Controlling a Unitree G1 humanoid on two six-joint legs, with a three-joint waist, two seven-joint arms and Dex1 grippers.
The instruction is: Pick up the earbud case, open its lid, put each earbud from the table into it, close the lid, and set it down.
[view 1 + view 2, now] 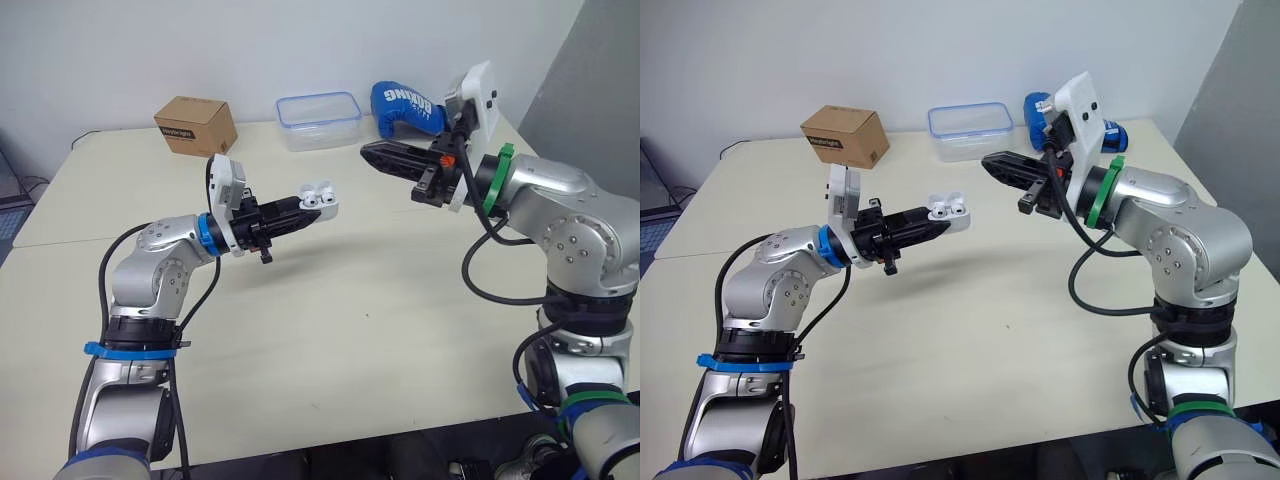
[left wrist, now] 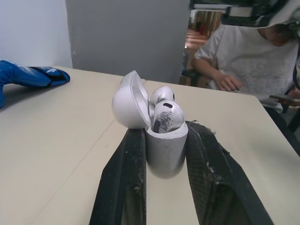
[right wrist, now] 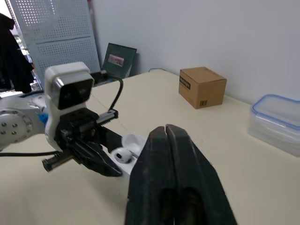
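Observation:
My left gripper [image 1: 312, 210] is shut on the white earbud case [image 1: 321, 203], holding it up above the middle of the table. The case's lid [image 2: 127, 102] stands open, and two white earbuds [image 2: 165, 117] sit in their slots inside. My right gripper [image 1: 372, 153] hangs shut and empty a little right of the case and farther back, its fingertips pointing toward it. From the right wrist view, the closed black fingers [image 3: 168, 164] sit just in front of the case [image 3: 127, 151].
A brown cardboard box [image 1: 196, 125] stands at the back left of the table. A clear plastic container [image 1: 319, 119] and a blue boxing glove [image 1: 405, 105] lie at the back. A person in a white shirt [image 2: 243, 51] sits beyond the table.

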